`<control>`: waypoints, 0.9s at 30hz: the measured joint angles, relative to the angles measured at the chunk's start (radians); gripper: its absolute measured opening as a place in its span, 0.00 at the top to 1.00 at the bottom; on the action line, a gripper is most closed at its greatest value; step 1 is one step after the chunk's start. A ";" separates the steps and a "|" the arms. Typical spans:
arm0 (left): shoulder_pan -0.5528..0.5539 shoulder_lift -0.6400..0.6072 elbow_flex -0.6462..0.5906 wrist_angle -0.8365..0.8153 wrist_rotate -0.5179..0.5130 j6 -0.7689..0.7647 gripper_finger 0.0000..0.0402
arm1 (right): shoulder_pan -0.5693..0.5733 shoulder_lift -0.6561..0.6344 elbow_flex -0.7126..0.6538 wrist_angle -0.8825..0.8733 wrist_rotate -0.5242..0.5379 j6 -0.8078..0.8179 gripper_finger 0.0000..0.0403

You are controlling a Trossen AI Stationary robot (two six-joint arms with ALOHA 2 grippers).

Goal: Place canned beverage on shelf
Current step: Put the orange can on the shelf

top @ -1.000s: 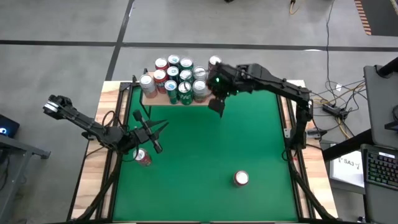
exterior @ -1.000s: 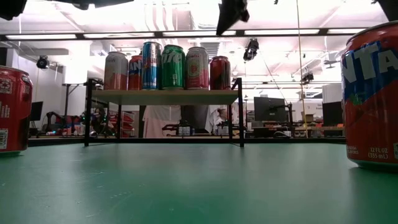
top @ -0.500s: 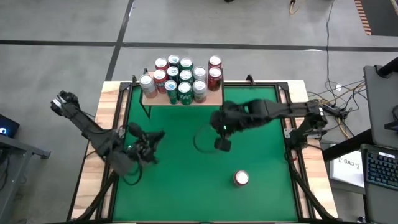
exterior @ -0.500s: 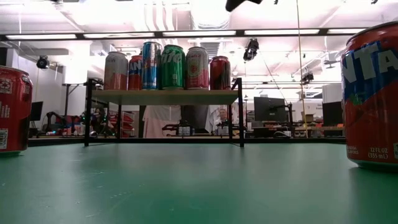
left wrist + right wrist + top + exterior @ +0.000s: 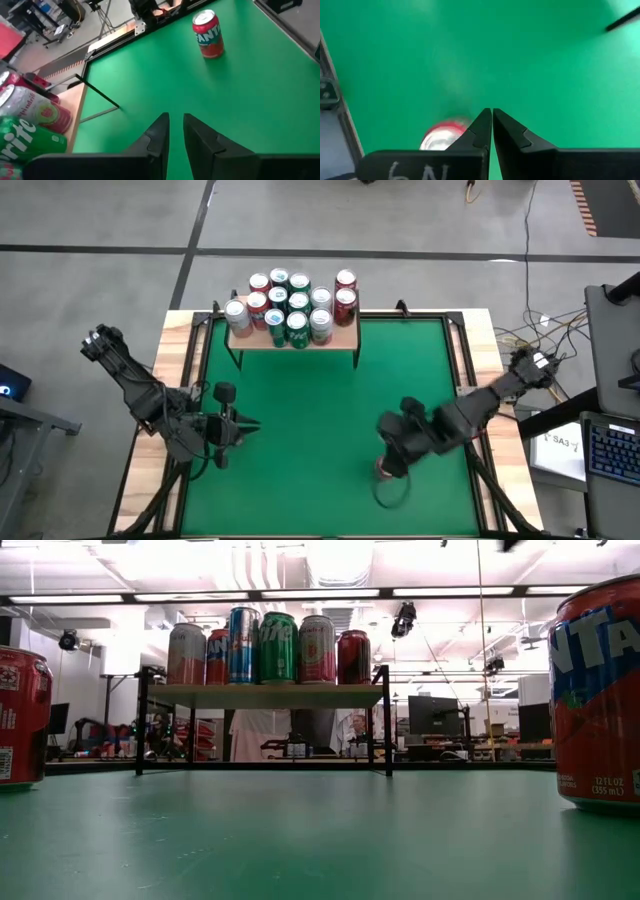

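The shelf, a light-wood board on black legs, stands at the table's far edge and bears several upright cans. A red Fanta can stands upright on the green table near the front right. My right gripper hangs shut just above it, pointing down, and touches nothing. Another red can stands at the table's left; in the high view my left arm hides it. My left gripper hovers there, pointing toward the table's right. Its fingers are all but together, with nothing between them.
Bare green table lies between the shelf's legs and the two loose cans. The wooden table frame runs well clear of the Fanta can. Beyond the table is a room with desks and cables.
My right gripper has swung from beside the shelf toward the table's near edge and sunk, staying shut, and now hangs over the front Fanta can. My left gripper has tipped up from pointing down to a slant, covering the left can. No can has moved.
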 joint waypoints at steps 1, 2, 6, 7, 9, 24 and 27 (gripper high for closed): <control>0.000 0.002 -0.001 0.007 -0.001 -0.014 0.90 | 0.035 -0.015 -0.035 0.020 0.019 0.040 0.98; 0.000 0.006 -0.002 0.019 -0.001 -0.021 0.90 | 0.071 -0.029 -0.068 0.039 0.039 0.080 0.98; 0.000 0.026 -0.009 0.140 -0.043 0.041 0.90 | 0.202 -0.063 -0.175 0.055 0.108 0.276 0.98; 0.001 0.034 -0.009 0.186 -0.072 0.073 0.90 | 0.234 -0.065 -0.199 0.058 0.119 0.326 0.98; 0.002 0.048 -0.011 0.246 -0.119 0.129 0.90 | 0.299 -0.065 -0.248 0.080 0.138 0.405 0.98; 0.014 0.150 -0.012 0.382 -0.158 0.147 0.90 | 0.513 -0.031 -0.528 0.396 0.233 0.713 0.90; 0.018 0.154 -0.012 0.395 -0.160 0.162 0.90 | 0.503 -0.030 -0.561 0.446 0.231 0.716 0.79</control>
